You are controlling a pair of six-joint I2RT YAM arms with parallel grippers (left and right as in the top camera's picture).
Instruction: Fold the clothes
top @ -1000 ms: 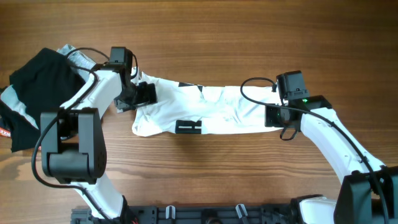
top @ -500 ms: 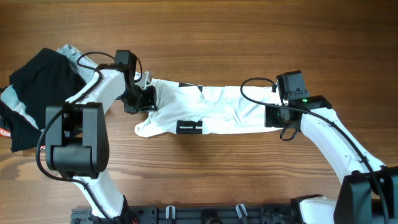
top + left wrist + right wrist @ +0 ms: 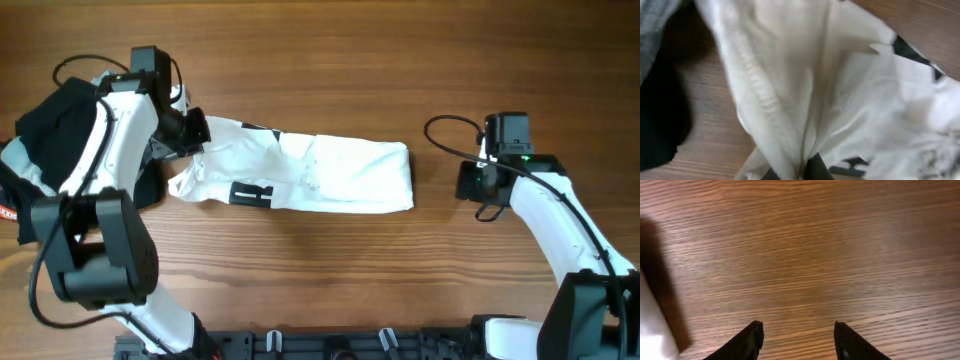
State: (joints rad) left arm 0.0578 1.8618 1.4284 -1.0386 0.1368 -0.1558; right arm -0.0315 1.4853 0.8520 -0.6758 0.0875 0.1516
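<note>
Large white soft-fabric T-shirt with thick black printed bars (image 3: 330, 170) lies as a long flat band across the middle of the brown wooden table (image 3: 400, 60), with the bar graphic (image 3: 250, 194) face-up near its left end; left gripper (image 3: 192, 133) sits on the band's upper-left corner, jaws pressed together, pinching a bunch of white cloth; left wrist view shows pleats converging into the closed tips, so the cloth is held, likely so that end can be lifted and carried over for the next fold; right gripper (image 3: 797, 339) hovers over bare wood just beside the shirt's right edge, not touching it, jaws partly spread on nothing; judgement: right end looks flat and squared and needs no hold, so the arm sits clear to give the fold room; crumpled black garment (image 3: 55, 115) is heaped at the left near the pinched corner, not the task's thing; risk: the lifted end may drag against it; lengthwise folding looks done, crosswise fold not yet.
</note>
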